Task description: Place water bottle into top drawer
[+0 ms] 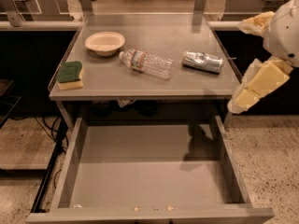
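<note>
The water bottle (pixel 145 63) lies on its side in the middle of the grey table top (pixel 107 85), white cap pointing left toward the bowl. The top drawer (pixel 149 174) is pulled fully out below the table and holds nothing. My gripper (pixel 237 66) hangs at the right edge of the view, beside the table's right front corner and above the drawer's right wall. Its two yellowish fingers (pixel 254 85) stand apart with nothing between them. It is well to the right of the bottle and does not touch it.
A cream bowl (pixel 105 43) sits at the table's back left and a green-and-yellow sponge (pixel 70 74) at the left edge. A crushed silver can (pixel 202 61) lies right of the bottle. Speckled floor surrounds the drawer, and cables hang at the left.
</note>
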Motion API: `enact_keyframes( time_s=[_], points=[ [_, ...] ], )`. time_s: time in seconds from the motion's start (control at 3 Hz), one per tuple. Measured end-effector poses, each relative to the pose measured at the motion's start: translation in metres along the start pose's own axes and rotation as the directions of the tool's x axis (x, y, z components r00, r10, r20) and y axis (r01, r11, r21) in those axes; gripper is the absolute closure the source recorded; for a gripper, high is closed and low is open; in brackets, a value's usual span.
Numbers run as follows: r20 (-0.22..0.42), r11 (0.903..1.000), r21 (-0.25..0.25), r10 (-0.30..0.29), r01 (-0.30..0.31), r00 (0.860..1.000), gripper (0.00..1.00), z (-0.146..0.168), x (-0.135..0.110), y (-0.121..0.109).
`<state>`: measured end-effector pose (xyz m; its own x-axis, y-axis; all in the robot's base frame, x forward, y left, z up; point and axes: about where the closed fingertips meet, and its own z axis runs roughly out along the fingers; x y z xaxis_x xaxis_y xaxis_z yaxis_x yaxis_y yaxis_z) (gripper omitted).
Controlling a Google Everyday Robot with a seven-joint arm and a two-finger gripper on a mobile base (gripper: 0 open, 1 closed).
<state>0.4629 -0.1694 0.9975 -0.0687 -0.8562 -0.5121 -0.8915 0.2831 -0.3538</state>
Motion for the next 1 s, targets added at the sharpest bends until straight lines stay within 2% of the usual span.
enact_keyframes(
  time_s=[0.33,0.67,1.0],
  points=[
    [0.000,1.0000,0.000,-0.001,0.001,1.000,0.00,0.000,0.000,0.000],
    [0.003,0.9998,0.009,-0.015,0.015,1.000,0.00,0.015,-0.007,-0.019],
    [0.022,0.9999,0.011,-0.006,0.006,1.000,0.00,0.045,-0.016,-0.049]
  ],
)
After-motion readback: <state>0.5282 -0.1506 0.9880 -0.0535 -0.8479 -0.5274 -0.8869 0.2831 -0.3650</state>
